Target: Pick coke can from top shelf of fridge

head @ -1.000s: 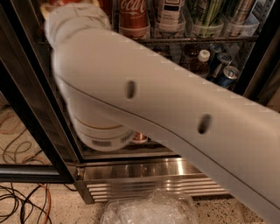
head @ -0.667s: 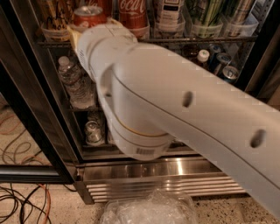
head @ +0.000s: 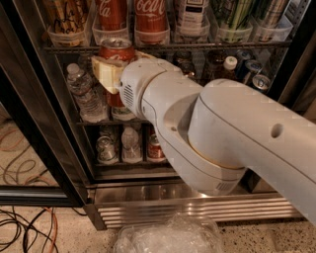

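The middle of the coke can (head: pixel 117 50) is covered by the tool (head: pixel 118 68), which is closed round it just below the top shelf (head: pixel 207 45). The tall cans (head: pixel 150 15) on that shelf are cut off by the upper edge. Much of the fridge (head: pixel 34 128) is hidden by the arm (head: pixel 237 133), itself cut off at the right. Crumpled clear plastic (head: pixel 168 237) is cropped by the lower edge.

The big white arm (head: pixel 256 133) stretches from the lower right towards the upper left, bending at a bulky rounded joint (head: pixel 197 153) and narrowing to the wrist (head: pixel 148 89). At its tip the gripper (head: pixel 114 74) has its cream fingers (head: pixel 105 71) clasped round the upright coke can (head: pixel 117 52)
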You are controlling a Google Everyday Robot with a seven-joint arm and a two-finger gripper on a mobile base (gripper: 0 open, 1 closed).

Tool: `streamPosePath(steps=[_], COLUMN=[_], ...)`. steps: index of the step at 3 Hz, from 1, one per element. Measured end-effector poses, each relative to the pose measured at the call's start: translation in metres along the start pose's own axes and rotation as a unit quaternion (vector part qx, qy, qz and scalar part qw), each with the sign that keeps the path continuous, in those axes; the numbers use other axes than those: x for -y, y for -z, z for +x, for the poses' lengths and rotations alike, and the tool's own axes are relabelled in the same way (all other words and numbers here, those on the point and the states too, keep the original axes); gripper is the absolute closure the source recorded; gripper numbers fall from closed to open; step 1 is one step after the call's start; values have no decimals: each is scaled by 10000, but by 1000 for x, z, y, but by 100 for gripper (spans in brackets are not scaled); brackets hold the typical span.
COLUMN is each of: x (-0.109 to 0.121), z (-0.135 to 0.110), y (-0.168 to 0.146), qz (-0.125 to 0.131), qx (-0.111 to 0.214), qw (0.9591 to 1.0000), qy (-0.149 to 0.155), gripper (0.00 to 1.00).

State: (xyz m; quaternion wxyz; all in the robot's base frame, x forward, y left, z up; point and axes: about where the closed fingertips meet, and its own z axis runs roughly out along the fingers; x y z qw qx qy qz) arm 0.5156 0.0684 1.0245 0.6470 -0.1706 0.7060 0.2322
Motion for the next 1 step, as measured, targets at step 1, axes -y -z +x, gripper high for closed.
streamPosePath(steps=[1], x=[-18], z=[-7], y=[2], qz=[-341], qx=[88], qw=[9994], qy=[-13], gripper=[100])
